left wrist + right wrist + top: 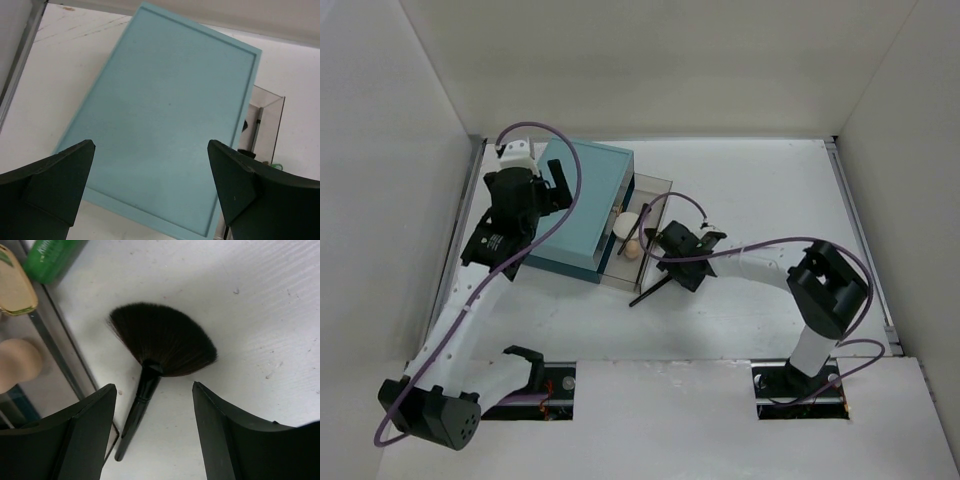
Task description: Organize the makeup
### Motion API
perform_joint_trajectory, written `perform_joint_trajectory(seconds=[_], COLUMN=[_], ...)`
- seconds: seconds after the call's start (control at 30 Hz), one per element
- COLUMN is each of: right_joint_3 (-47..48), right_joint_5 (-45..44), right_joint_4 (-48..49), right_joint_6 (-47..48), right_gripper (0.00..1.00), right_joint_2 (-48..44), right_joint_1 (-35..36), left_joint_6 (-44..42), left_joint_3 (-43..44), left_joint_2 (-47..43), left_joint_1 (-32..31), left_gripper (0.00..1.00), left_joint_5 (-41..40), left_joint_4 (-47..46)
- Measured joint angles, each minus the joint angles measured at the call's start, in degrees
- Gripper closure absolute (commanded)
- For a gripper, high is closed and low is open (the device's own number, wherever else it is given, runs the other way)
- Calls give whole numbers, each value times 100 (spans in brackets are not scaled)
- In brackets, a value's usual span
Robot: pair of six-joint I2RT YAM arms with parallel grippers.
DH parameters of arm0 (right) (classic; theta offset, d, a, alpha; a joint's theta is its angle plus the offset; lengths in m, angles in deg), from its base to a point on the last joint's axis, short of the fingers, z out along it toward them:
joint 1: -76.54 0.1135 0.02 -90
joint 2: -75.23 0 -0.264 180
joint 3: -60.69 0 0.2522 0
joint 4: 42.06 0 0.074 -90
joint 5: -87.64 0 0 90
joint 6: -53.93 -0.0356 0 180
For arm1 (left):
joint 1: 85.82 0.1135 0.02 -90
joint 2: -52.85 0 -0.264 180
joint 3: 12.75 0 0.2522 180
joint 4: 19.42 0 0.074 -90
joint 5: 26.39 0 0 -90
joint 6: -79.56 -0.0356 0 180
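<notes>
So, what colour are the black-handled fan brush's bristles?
Black; the black-handled fan brush shows best in the right wrist view.

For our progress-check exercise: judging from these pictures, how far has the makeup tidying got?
Done: a sponge, a white puff and a gold case lie in the clear drawer pulled out of the teal box. In hand: the right gripper straddles the fan brush on the table, jaws open, not gripping. The left gripper hangs open over the box. Left: put the brush in the drawer.
</notes>
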Motion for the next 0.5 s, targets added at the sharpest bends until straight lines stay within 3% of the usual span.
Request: perform_joint_trajectory(seconds=[0.33, 0.5], right_joint_3=[256, 258], right_joint_5=[-15, -9], right_joint_4=[-96, -103], right_joint_6=[-146, -170], right_gripper=[54, 83], right_joint_2=[343, 387], right_joint_1=[31, 35], left_joint_6=[361, 439], left_joint_3=[-70, -153], left_joint_2=[24, 33], left_joint_1=[509, 693], left_gripper=[0, 0], left_joint_5=[284, 337], left_joint_4=[9, 2])
